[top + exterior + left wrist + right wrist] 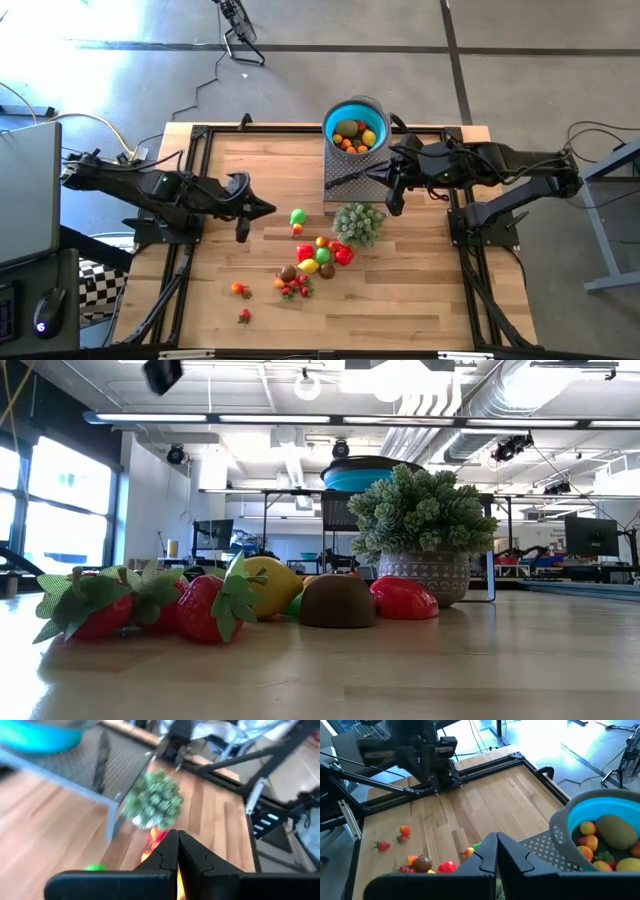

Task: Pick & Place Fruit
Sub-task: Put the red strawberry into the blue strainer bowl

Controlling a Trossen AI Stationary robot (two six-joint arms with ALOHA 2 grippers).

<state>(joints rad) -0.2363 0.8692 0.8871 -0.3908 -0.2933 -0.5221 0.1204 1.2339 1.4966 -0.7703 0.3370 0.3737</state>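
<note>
Jaws pressed together on both grippers, nothing pinched.

High view: left gripper [262, 208] over bare planks of the wooden slatted table [250, 160], near its left edge. Right gripper [395, 205] hangs beside the grey perforated metal stand [345, 180], which carries the round blue plastic bowl [356, 124] at the far edge. Small toy fruits in the bowl [354, 134]: green, yellow, orange. Loose toy fruits [318, 255] clustered mid-table; 1 green-and-red pair [297, 219] lies between the left gripper and the pale green bushy plant [358, 223]; 2 small red-orange pieces [240, 291] sit apart toward the near left. Wide open boards far left and near right.

Low view: leafy strawberries [130, 605], yellow lemon [265, 585], brown half-round piece [338, 602] and red piece [403, 600] in a row; plant in its patterned pot just beside them, blocking the stand behind.

Left wrist view: fingers [167, 855] aimed toward the plant, fruit below it.

Right wrist view: fingers [487, 852] above the table, bowl rim close alongside, the other arm at the far frame rail.
</note>
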